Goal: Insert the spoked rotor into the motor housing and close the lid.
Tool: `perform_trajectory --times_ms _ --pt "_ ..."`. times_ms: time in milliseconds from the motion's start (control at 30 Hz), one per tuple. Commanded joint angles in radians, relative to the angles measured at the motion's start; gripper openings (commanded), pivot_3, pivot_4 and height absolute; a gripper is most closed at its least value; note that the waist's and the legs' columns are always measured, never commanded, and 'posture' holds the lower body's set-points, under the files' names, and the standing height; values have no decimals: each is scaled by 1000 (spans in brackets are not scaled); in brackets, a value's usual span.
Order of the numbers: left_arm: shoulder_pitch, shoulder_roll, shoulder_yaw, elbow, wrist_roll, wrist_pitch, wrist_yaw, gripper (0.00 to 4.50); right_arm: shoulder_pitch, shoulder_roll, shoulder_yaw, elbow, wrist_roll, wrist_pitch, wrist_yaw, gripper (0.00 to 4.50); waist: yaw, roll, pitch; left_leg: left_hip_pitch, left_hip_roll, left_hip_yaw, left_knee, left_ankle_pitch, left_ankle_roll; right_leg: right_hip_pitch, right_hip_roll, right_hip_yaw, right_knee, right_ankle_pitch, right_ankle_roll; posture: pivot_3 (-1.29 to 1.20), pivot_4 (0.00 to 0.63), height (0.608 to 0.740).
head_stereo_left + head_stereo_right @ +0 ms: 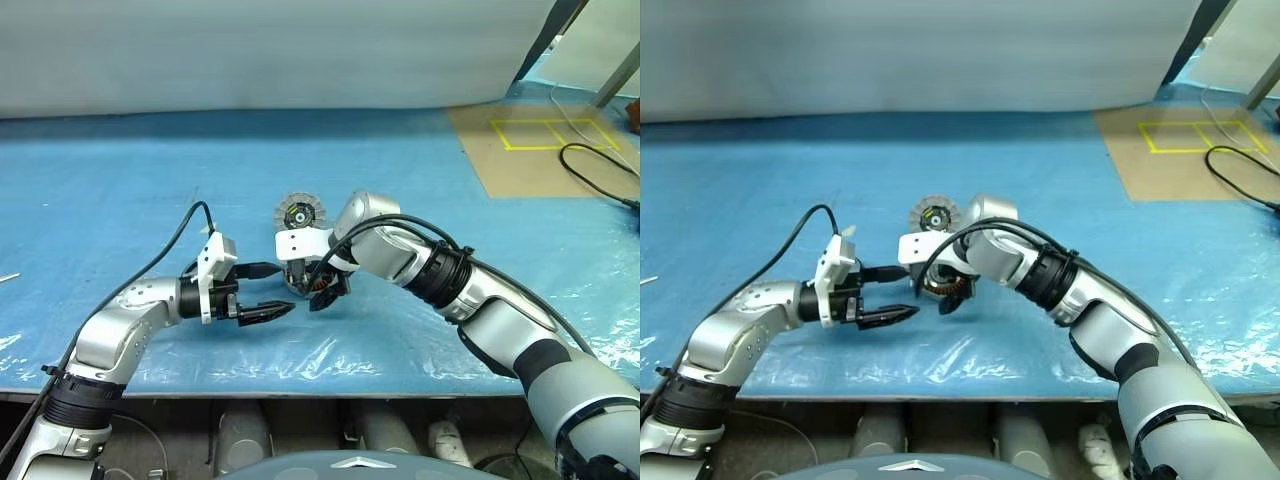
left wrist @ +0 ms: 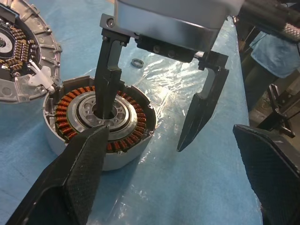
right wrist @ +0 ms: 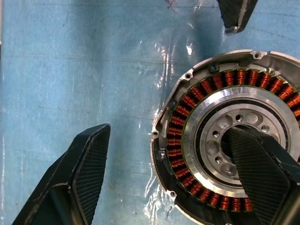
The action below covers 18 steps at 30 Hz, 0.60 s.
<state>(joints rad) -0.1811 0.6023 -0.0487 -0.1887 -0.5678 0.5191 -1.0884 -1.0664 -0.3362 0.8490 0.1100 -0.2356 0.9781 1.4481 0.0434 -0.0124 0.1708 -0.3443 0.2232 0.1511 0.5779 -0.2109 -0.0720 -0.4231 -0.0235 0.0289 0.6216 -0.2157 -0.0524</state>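
The motor housing [image 2: 119, 158], a grey cup ringed with copper windings [image 3: 187, 101], sits on the blue sheet just in front of me. The spoked rotor [image 3: 206, 140] lies inside the windings, black-rimmed with a pale, holed middle. The lid [image 1: 297, 213] stands open behind the housing, ribbed face and black-and-yellow centre showing. My right gripper [image 2: 143, 136] points down over the housing and is open. One finger [image 2: 107, 79] reaches into the rotor's middle and the other hangs outside the housing wall. My left gripper [image 1: 286, 288] is open, level, close to the housing's left side, holding nothing.
A tiny black O-ring [image 2: 137, 62] lies on the sheet to the right of the housing. A brown board with yellow tape [image 1: 540, 150] and a black cable [image 1: 600, 170] are at the back right. The table's front edge [image 1: 300, 392] runs close below the arms.
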Motion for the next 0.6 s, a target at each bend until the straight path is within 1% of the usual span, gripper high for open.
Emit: perform_trajectory --times_ms 33,200,367,467,533,600 --pt "-13 -1 12 -3 -6 -17 -10 4500 -68 2 -7 -29 40 41 27 4176 0 0 0 -1 0 0 0 0 0 -1 0 0 0 0 0 0 150 740" --pt "-14 -5 8 2 -6 -20 -10 4500 -155 -31 -56 -61 110 101 47 4176 0 1 0 -6 0 0 -1 0 0 -5 0 -1 0 0 0 0 150 740" --pt "-16 -6 7 0 -6 -19 -9 4500 -165 -131 -113 -116 163 50 44 4176 8 0 0 -6 0 0 -2 0 -1 -5 0 -2 -1 0 0 0 150 740" --pt "-8 -7 10 -21 -11 -17 -3 4500 -101 -223 -168 -164 149 -120 -22 4176 14 0 1 -7 0 0 -2 0 -1 -5 0 -2 -1 0 0 0 150 740" --pt "9 -6 18 -57 -24 -10 5 4500 26 -290 -286 -250 196 -140 -74 4176 20 0 0 -6 0 0 -2 0 -1 -5 0 -1 -1 0 0 0 150 740" --pt "24 -5 29 -88 -38 -2 12 4500 145 -325 -398 -323 238 -157 -128 4176 27 0 0 -6 0 0 -2 0 -1 -4 0 -1 -2 0 1 0 150 740"
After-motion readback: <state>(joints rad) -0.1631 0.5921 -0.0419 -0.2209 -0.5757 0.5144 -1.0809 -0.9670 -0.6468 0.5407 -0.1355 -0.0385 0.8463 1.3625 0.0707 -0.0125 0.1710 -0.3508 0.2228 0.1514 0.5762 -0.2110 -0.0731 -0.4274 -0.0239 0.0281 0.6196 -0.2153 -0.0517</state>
